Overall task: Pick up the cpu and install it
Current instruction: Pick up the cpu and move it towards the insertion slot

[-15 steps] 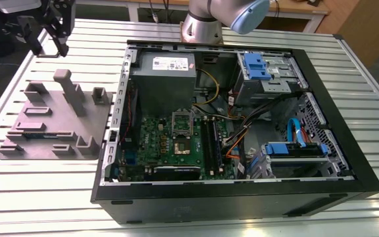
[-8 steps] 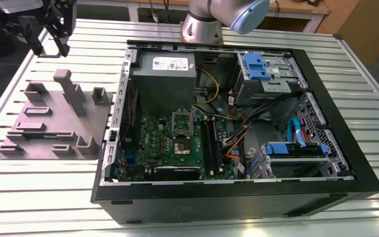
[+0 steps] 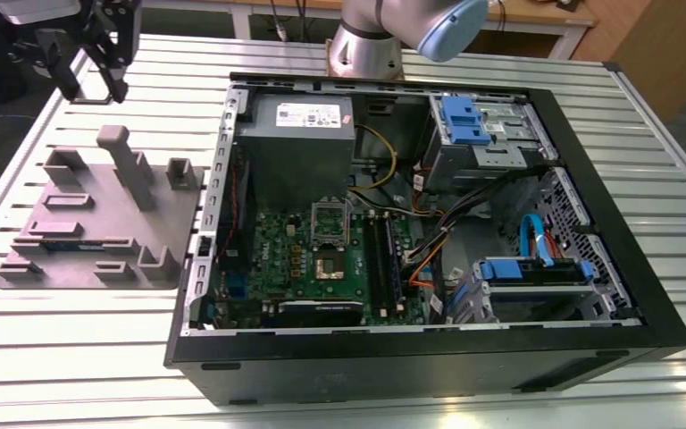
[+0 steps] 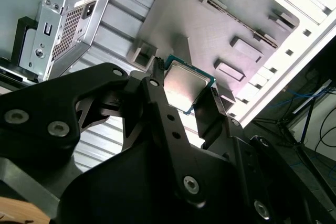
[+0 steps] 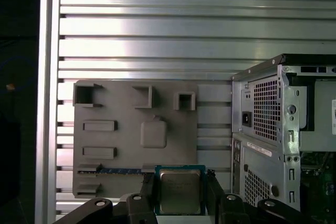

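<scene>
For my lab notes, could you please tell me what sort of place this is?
Probably a robotics lab bench for computer assembly: a slatted aluminium table, an open desktop computer case, and the pincer holding the cpu.

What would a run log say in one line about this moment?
gripper: shut on cpu | place: in air near grey tray, outside open computer case | install: not yet done

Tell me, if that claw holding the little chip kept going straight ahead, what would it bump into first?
Probably the grey moulded tray: in the first wrist view the gripper, shut on the cpu, points at its edge. Depth is unclear, so it might be the slatted table instead.
</scene>
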Controlling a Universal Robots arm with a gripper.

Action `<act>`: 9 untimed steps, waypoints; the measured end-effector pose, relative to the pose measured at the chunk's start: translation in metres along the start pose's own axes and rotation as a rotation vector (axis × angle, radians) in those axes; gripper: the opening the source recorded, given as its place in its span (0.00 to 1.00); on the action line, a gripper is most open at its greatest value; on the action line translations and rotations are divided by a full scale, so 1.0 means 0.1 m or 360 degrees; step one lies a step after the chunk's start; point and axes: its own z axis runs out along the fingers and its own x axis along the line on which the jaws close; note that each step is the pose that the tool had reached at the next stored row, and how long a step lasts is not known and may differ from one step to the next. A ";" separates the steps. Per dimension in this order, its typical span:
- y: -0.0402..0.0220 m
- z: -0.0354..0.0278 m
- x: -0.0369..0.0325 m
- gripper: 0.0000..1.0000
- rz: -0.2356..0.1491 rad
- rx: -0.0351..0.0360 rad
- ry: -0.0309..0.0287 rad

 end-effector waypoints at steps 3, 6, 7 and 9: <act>0.000 0.000 -0.005 0.47 0.0000 0.0000 0.00001; 0.000 0.000 -0.010 0.47 0.0000 0.0000 0.00000; 0.000 0.000 -0.011 0.47 0.0000 0.0000 0.00000; 0.000 0.000 -0.015 0.47 0.0000 0.0000 0.00001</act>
